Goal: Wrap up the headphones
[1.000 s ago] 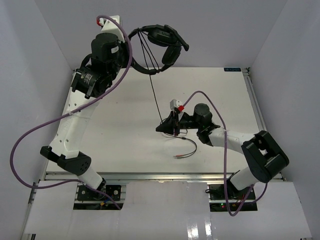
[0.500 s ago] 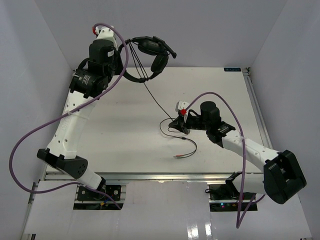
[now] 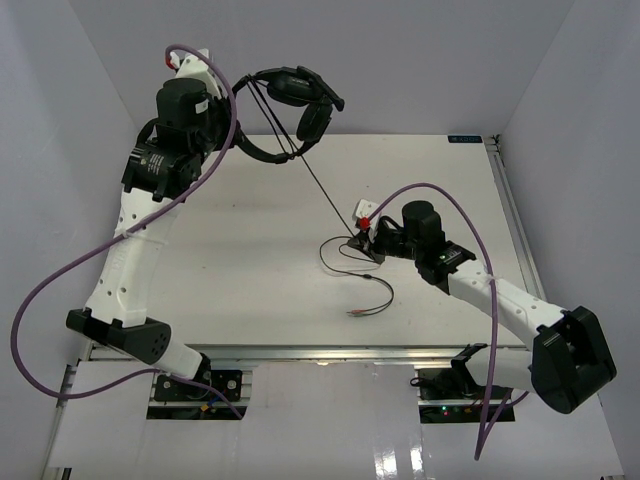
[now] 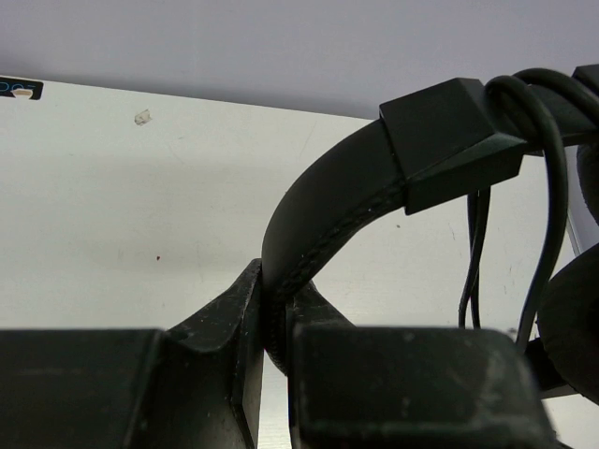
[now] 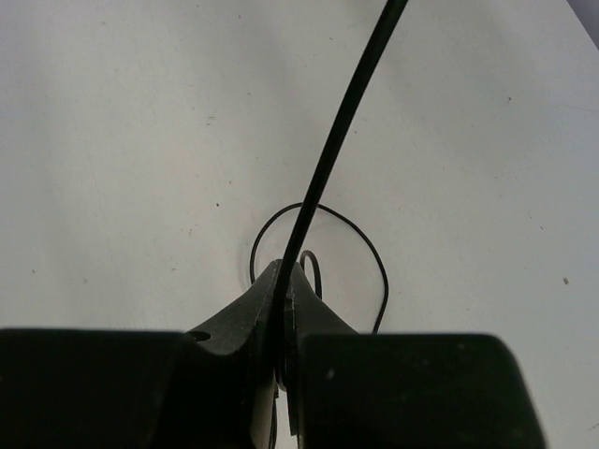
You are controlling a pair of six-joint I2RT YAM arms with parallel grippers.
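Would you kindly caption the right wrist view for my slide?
Right gripper shut on the thin black headphone cord, slack looped on white table.

Surface (image 3: pixel 250 250): white, matte, lightly specked. On it I log one item, the slack tail of the black cord (image 5: pixel 385 281), loosely looped right of centre, ending in reddish plugs (image 3: pixel 357 313) toward the near edge. Small label (image 3: pixel 465 139) at the far edge.

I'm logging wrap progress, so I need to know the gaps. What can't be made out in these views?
- Cord turns round the headband: too small in the top view, cut by the right edge in the left wrist view.
- Earcup: cut by the same edge.
- Plugs: tiny from above; outside the right wrist view.
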